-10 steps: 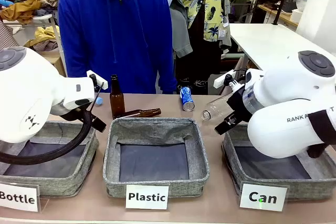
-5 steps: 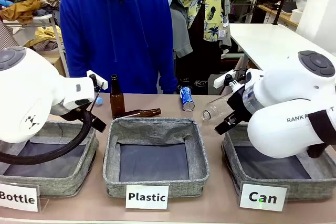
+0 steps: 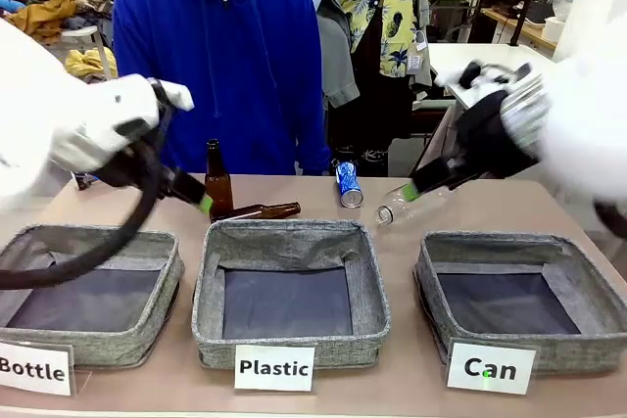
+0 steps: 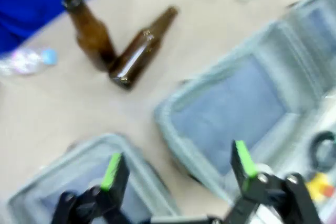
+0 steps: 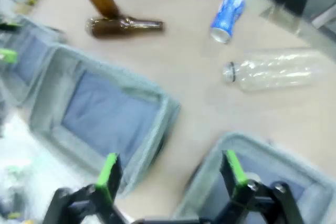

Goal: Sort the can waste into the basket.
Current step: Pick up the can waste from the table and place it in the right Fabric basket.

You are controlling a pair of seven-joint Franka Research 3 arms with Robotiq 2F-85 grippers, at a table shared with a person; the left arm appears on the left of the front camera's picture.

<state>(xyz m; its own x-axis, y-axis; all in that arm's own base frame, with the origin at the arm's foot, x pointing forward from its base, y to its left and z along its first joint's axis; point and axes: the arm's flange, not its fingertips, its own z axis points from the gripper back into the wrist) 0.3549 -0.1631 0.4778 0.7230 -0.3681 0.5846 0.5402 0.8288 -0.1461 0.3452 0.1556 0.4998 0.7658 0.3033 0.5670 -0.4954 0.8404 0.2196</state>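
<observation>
Step in hand, as I judge it: reach for the first can; nothing sits in the basket (image 3: 568, 351) yet.

Right fingers (image 5: 231, 167): spread wide, nothing between them. Left fingers (image 4: 111, 171): also spread, empty, hanging over the gap between two other baskets, with the brown bottles (image 4: 113, 51) ahead of their tips.

The blue can (image 5: 227, 17) lies on its side on the bench (image 5: 173, 61), well ahead of my right fingers and in line with the right-hand one. A clear plastic bottle (image 5: 273, 72) lies nearer to me than the can, off to that same side. The basket's rim (image 5: 247, 142) is just beyond that fingertip, so the carry back looks short.

Plan for a clean pick:
- Use the right fingers; they are closer.
- Pass the tips on the inner side of the clear bottle, not over it.
- Straddle the can across its round body, mid-length.
- Close gently: thin metal dents, and a can lying down may roll.

Wrist pictures are blurred; fine detail unreadable.
</observation>
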